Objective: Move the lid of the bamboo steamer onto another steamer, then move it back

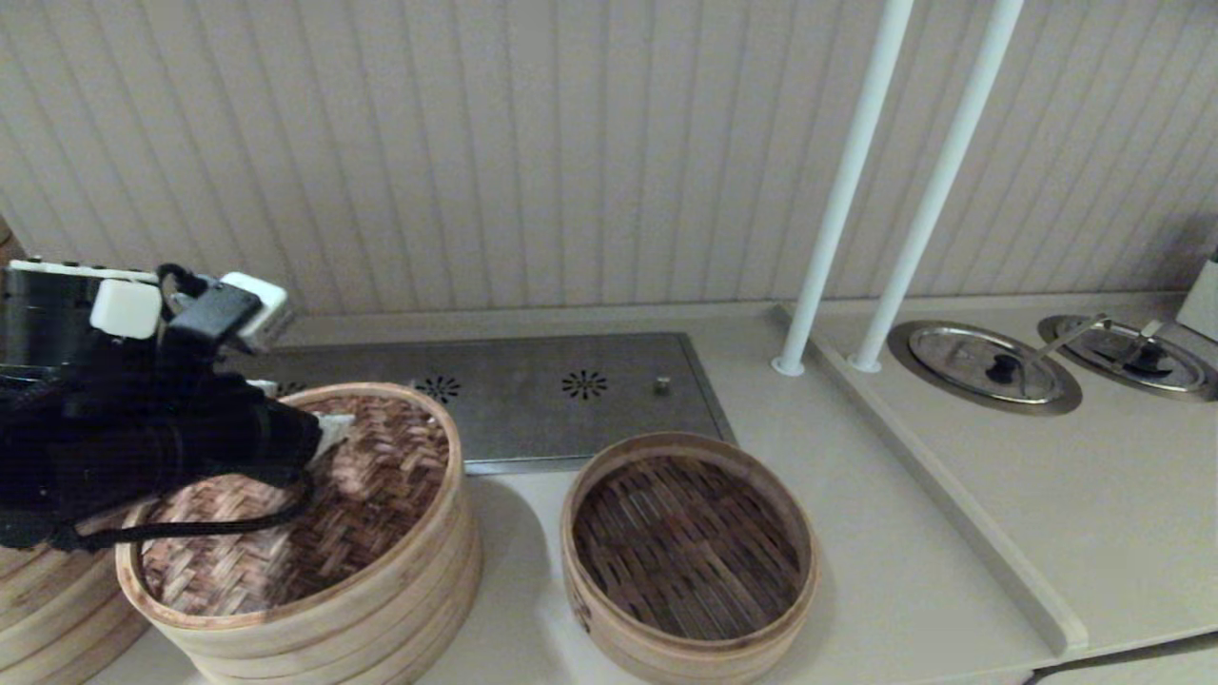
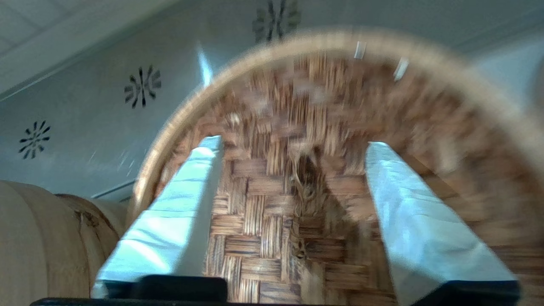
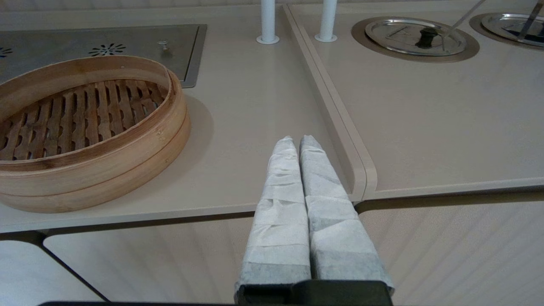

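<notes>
Bamboo steamer lid (image 1: 362, 476) sits on top of the taller several-ring steamer (image 1: 381, 609) at the left of the desk (image 1: 894, 571), its reddish-brown woven top facing up inside the pale band rim. The left tool (image 1: 328, 433) hangs just over the lid near its middle. In the left wrist view its two white-wrapped fingers (image 2: 182, 199) stand wide apart, one on each side of the small centre loop (image 2: 304, 170), and they close on nothing.

To the right of that stack, apart from it, stands another steamer (image 1: 690, 561), a low single basket with a pale wall and a bare dark slatted floor. Behind both lies a metal plate (image 1: 533, 381) with flower-shaped vent holes. Two white poles (image 1: 856, 171) rise from the desk further right, and two round metal lids (image 1: 985, 366) are set into the surface beyond them.

The right tool (image 3: 297, 142) is parked off the near edge of the desk, its fingers pressed together and empty.
</notes>
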Controlling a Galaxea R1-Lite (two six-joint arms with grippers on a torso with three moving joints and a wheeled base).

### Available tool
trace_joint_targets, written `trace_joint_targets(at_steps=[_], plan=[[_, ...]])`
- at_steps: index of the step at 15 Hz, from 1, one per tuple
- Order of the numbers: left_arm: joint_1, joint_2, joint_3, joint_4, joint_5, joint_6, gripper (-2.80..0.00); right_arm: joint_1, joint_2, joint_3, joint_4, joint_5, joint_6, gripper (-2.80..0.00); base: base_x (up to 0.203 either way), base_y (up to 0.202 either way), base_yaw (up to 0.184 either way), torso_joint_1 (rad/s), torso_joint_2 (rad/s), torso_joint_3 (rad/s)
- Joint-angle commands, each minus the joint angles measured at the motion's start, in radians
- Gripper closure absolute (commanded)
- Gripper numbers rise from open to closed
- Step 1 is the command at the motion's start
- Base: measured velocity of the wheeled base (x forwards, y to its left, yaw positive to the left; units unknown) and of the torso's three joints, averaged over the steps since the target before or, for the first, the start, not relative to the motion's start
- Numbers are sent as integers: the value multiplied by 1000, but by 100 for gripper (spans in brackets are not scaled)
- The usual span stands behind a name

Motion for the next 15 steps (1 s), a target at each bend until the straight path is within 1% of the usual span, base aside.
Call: trace_joint_targets(at_steps=[1,3,6,8,10,12,15], plan=[[9,-153,-8,17,-12,-19,0,0,0,3,0,0,0,0,0,0,0,0,0,0],[44,-280,3,60,-30,-36,0,0,0,3,0,0,0,0,0,0,0,0,0,0],[126,-472,36,177,-106,-93,0,0,0,3,0,0,0,0,0,0,0,0,0,0],[175,-595,78,222,-128,-119,0,0,0,3,0,0,0,0,0,0,0,0,0,0],[220,-713,128,244,-137,-127,0,0,0,3,0,0,0,0,0,0,0,0,0,0],[255,-848,200,273,-144,-131,0,0,0,3,0,0,0,0,0,0,0,0,0,0],[306,-1036,383,300,-152,-139,0,0,0,3,0,0,0,0,0,0,0,0,0,0]])
